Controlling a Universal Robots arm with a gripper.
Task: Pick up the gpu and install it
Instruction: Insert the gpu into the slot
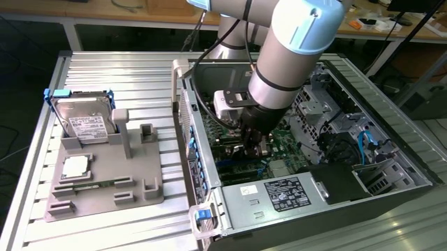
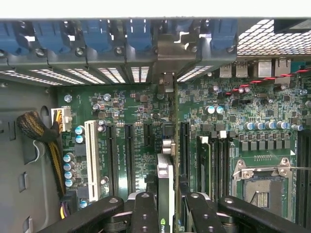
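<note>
gripper (image 2: 168, 201) clenched on the gpu (image 2: 165, 177), card edge-on between its fingers (image 2: 145, 213). gpu hangs upright over the motherboard (image 2: 121, 109) slots.

On the bench (image 1: 119, 68), the holder (image 1: 104, 183) lies at the exterior view's left and the open case (image 1: 391, 209) at its right. The hard drive (image 1: 87, 125) stands in the holder's far end (the memory stick (image 1: 87, 184) lies nearer the camera). Inside the case, the gripper (image 2: 165, 213) clamps the gpu (image 2: 165, 187) on edge over the motherboard (image 2: 136, 111).

Hard drive (image 1: 85, 123) in grey holder (image 1: 112, 162)
</note>
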